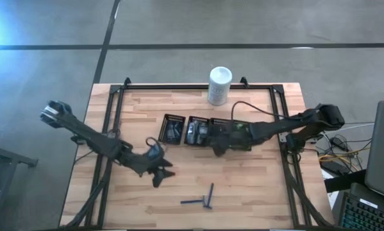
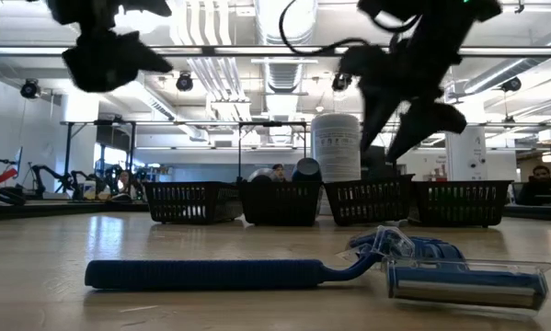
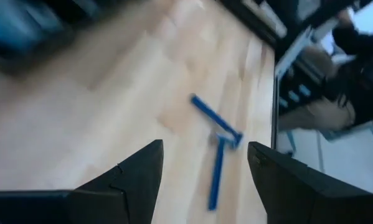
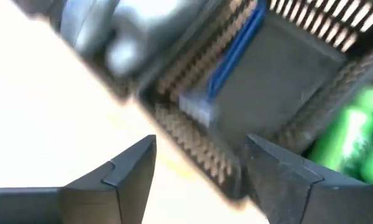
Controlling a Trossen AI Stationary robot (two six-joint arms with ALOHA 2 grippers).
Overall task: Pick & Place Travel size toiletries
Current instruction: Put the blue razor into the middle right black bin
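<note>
High view: two blue razors point(image 1: 201, 199) lie touching on table point(image 1: 256, 186).

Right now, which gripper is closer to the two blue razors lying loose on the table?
Left. The left gripper hangs open well above the table and back from the blue razors, toward the table's left. The right gripper, also open, is farther back over the black mesh tray.

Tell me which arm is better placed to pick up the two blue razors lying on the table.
Probably the left. Its end effector is open over bare wood near the blue razors, which its wrist view shows just ahead. The right end effector is open over the black mesh tray, farther away.
</note>
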